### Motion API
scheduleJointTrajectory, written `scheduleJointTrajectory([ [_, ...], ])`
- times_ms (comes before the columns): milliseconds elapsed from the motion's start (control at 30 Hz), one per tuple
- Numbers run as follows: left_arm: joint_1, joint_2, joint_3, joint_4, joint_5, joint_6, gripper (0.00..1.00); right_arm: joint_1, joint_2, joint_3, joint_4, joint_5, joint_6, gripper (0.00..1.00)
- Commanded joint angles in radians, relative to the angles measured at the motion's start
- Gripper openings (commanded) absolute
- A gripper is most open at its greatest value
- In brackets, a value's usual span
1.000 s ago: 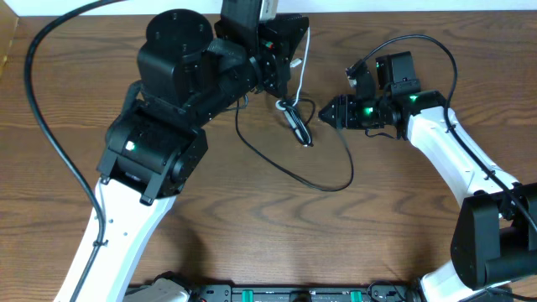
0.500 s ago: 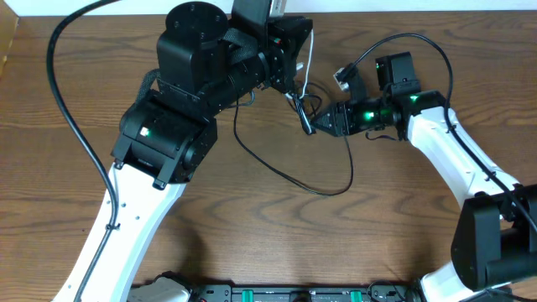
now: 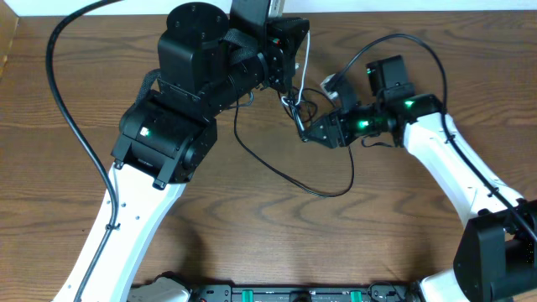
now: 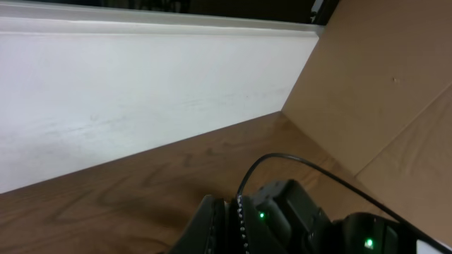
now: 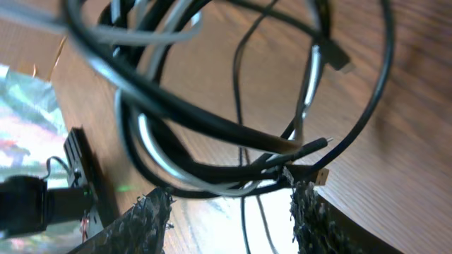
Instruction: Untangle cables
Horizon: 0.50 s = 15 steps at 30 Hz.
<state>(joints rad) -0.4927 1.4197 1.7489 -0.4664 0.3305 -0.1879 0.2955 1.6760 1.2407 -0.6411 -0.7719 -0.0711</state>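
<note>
The cables form a tangled bundle (image 3: pixel 294 107) that hangs from my left gripper (image 3: pixel 289 87), which is shut on it near the table's far edge. One black cable runs down into a wide loop (image 3: pixel 285 173) on the wood. A white cable (image 3: pixel 303 49) rises beside the left wrist. My right gripper (image 3: pixel 310 134) is open, its tips at the bundle's lower end. In the right wrist view, black and white strands (image 5: pixel 212 152) cross just beyond the fingertips (image 5: pixel 157 206), with the gripper (image 5: pixel 229 210) gaping below them. The left wrist view shows its gripper (image 4: pixel 232 220) with the jaws pressed together.
A thick black arm wire (image 3: pixel 52 92) curves over the left side of the table, and another (image 3: pixel 419 40) arcs above the right wrist. A white wall strip (image 4: pixel 141 92) and a tan board (image 4: pixel 381 92) bound the far edge. A black rail (image 3: pixel 294 294) lines the front edge.
The right gripper has moved left, from beside the bundle to its lower end. The left arm shifted right with the bundle early on, then held still.
</note>
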Motion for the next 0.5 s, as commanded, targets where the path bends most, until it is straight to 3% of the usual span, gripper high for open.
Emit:
scheduleJointTrajectory([
  [0,0.005,0.000,0.006,0.007,-0.010,-0.018,0.07,0.024,-0.018,0.006,0.008,-0.024,-0.039,0.54],
  [367,0.005,0.000,0.006,0.006,-0.010,-0.036,0.07,0.051,-0.014,0.006,0.119,-0.001,-0.032,0.58],
  [433,0.005,0.000,0.006,0.006,-0.010,-0.040,0.07,0.057,-0.007,0.006,0.143,0.056,-0.006,0.55],
  [467,0.005,0.000,0.006,0.006,-0.010,-0.040,0.07,0.061,-0.002,0.006,0.157,0.125,0.036,0.45],
])
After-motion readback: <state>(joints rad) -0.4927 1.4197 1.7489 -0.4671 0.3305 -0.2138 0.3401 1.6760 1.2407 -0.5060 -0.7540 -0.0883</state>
